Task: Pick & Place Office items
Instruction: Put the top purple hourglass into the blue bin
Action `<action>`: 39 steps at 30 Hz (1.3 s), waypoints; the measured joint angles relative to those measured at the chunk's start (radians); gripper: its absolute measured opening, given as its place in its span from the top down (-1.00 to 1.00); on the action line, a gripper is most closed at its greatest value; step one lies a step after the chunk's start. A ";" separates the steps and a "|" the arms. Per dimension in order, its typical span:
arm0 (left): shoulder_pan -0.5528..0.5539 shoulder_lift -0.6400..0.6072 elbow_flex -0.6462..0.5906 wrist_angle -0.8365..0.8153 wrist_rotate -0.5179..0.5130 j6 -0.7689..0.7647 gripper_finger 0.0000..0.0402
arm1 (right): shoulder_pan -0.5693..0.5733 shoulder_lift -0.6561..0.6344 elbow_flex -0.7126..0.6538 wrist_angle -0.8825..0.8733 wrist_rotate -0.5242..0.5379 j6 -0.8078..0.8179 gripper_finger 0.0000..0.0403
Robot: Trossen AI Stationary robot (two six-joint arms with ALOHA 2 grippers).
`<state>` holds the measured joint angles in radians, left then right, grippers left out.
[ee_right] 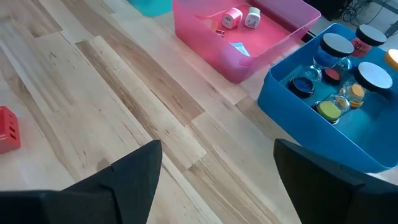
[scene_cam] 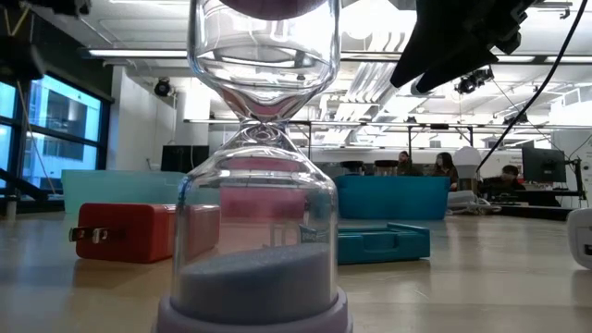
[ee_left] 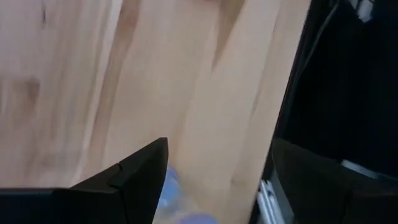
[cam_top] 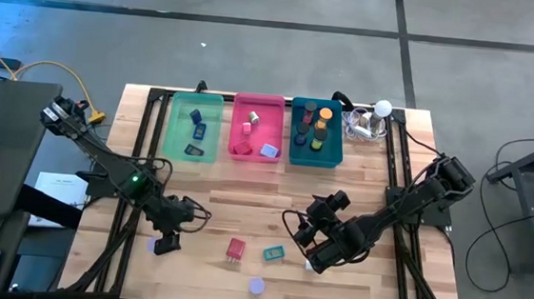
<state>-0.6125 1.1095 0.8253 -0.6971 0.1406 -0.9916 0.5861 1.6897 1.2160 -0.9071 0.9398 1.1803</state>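
A clear hourglass with lavender ends [scene_cam: 264, 213] stands upright on the table's near part and shows from above as a lavender disc [cam_top: 255, 285]. A red plug block [cam_top: 235, 250] and a teal block [cam_top: 273, 253] lie flat near it. My left gripper [cam_top: 166, 240] is low over the table's near left, open, with a lavender-and-clear piece [ee_left: 177, 202] below its fingers, also seen at the gripper's side [cam_top: 152, 246]. My right gripper [cam_top: 314, 258] is open right of the teal block, with nothing between its fingers [ee_right: 217, 186]. A small white piece [cam_top: 308, 264] lies beside it. My left gripper stands open over the lavender-and-clear piece [ee_left: 171, 186], which lies on the table below the fingers. Whether either finger touches it, I cannot tell.
Along the far edge sit a green tray [cam_top: 175, 123], a pink tray [cam_top: 258, 101] and a teal tray [cam_top: 338, 136], each holding small items. A white ball with cables [cam_top: 374, 118] lies to the right of them. Bare wood lies between the trays and the grippers.
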 joint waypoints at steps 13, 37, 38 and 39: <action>-0.040 0.000 0.000 -0.045 0.067 -0.247 -0.39 | 0.000 0.000 0.000 0.004 0.001 -0.026 -0.48; -0.086 0.000 0.000 -0.187 0.063 -0.394 -0.30 | 0.000 0.000 0.000 0.007 0.003 -0.033 -0.48; -0.092 0.000 0.000 -0.198 0.057 -0.402 -0.30 | 0.000 0.000 0.000 0.008 0.003 -0.034 -0.48; -0.098 0.000 0.000 -0.206 0.052 -0.411 -0.30 | 0.000 0.000 0.000 0.009 0.002 -0.033 -0.48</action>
<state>-0.7108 1.1095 0.8253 -0.9032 0.1924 -1.4028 0.5861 1.6897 1.2160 -0.8980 0.9416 1.1469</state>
